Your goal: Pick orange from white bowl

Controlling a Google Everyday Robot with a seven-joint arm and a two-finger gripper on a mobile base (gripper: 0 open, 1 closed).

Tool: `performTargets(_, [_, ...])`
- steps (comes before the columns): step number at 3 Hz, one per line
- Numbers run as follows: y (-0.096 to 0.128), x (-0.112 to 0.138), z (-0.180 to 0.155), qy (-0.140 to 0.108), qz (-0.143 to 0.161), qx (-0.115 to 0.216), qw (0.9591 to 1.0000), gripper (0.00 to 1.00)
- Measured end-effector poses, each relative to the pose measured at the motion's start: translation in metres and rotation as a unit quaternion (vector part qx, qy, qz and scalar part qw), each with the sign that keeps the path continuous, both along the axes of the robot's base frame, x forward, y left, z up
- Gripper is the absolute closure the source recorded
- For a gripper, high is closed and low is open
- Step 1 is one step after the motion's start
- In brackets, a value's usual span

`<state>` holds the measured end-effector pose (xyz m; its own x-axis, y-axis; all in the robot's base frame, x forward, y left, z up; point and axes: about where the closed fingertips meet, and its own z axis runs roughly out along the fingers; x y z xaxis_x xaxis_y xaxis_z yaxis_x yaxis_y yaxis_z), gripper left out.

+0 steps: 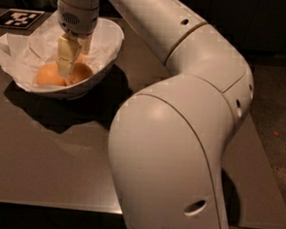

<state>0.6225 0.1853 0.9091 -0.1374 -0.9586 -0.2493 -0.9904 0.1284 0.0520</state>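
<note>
The white bowl [111, 41] stands at the table's far left, lined with crumpled white paper. Oranges lie in it: one at the front left [47, 75], one beside it to the right [82, 74], and a third mostly hidden behind the gripper. My gripper [73, 63] reaches straight down into the bowl from above. It is open, with the near finger [65, 56] in front of the oranges and the other finger behind, and the right orange sits below the gap between them.
The bowl sits on a grey-brown table [48, 149]. A black-and-white marker tag [18, 18] lies at the far left corner. My large white arm [180, 138] fills the right and foreground. The floor [279, 110] is to the right.
</note>
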Motion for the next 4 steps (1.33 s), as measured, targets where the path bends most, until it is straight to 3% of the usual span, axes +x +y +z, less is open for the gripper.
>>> performTargets(2, [0.0,0.0,-0.024,0.036,-0.005,0.003,0.9994,0.25])
performTargets(4, [-0.001,0.006,-0.04,0.053,-0.005,0.001,0.9986,0.24])
